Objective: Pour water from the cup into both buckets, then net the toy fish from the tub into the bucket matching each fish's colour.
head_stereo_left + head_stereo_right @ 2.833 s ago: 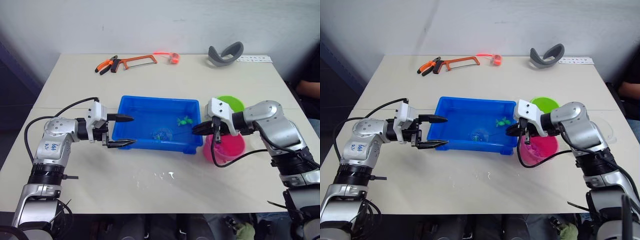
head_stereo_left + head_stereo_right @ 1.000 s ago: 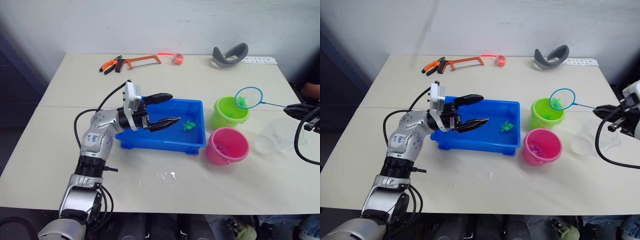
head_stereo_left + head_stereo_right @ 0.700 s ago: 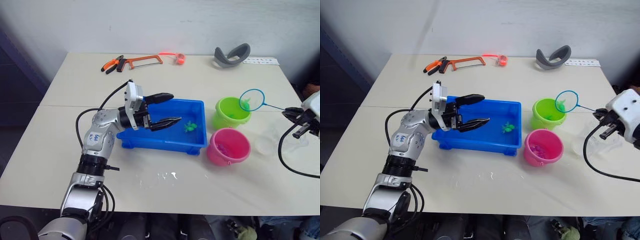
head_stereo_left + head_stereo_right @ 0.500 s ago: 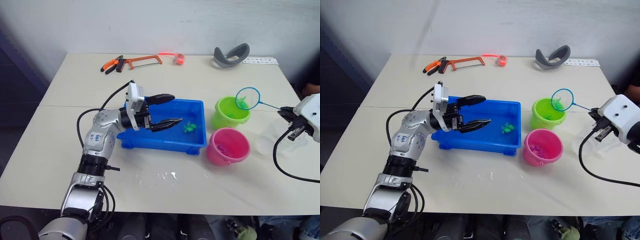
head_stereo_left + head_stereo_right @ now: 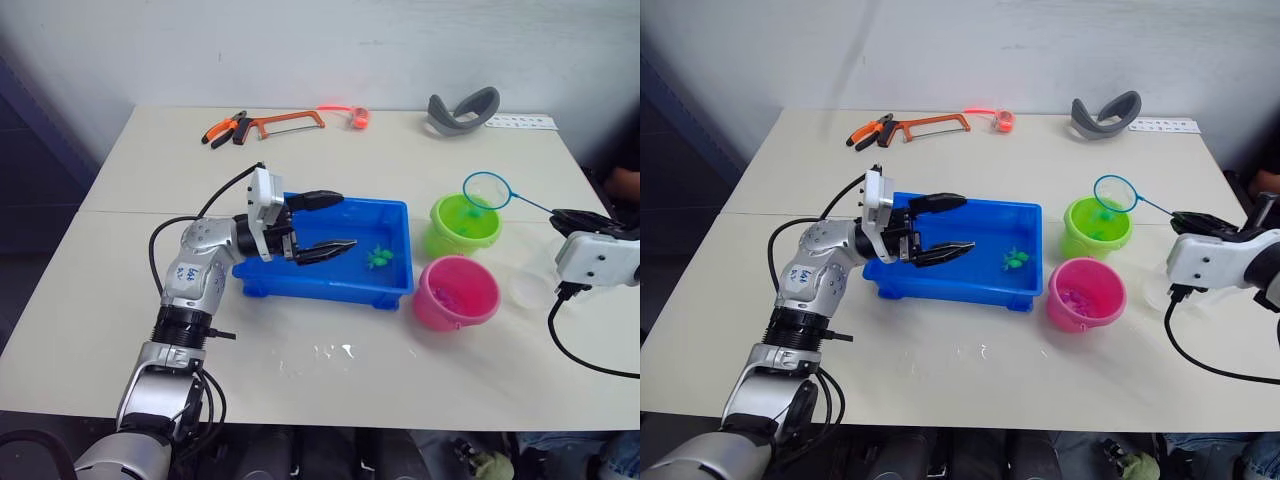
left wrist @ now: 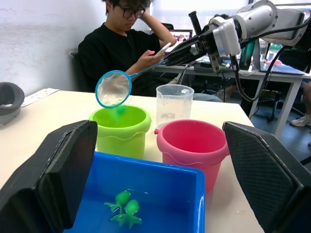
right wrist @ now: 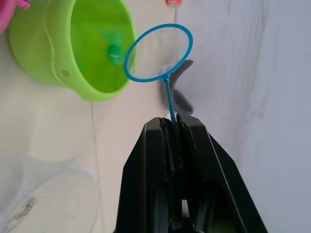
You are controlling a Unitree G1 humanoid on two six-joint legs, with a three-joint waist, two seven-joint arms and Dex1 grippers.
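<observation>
Right claw point(image 7: 171, 127) is clamped on the handle of the net point(image 5: 486, 190), whose hoop hangs above the green bucket point(image 5: 465, 222) with a green fish visible inside that bucket. Left claw point(image 5: 326, 222) is spread wide over the blue tub point(image 5: 392, 292), where green fish point(image 5: 379, 257) remain. The pink bucket point(image 5: 457, 292) and clear cup point(image 6: 174, 104) stand beside it on the counter point(image 5: 400, 370).

Pale table point(image 5: 400, 160) against plain white wall point(image 5: 300, 50).
Behind it, seen from the left wrist: a person point(image 6: 127, 46) in black seated at a second desk point(image 6: 272, 73), leaning on 1 hand; bright, even light throughout.
</observation>
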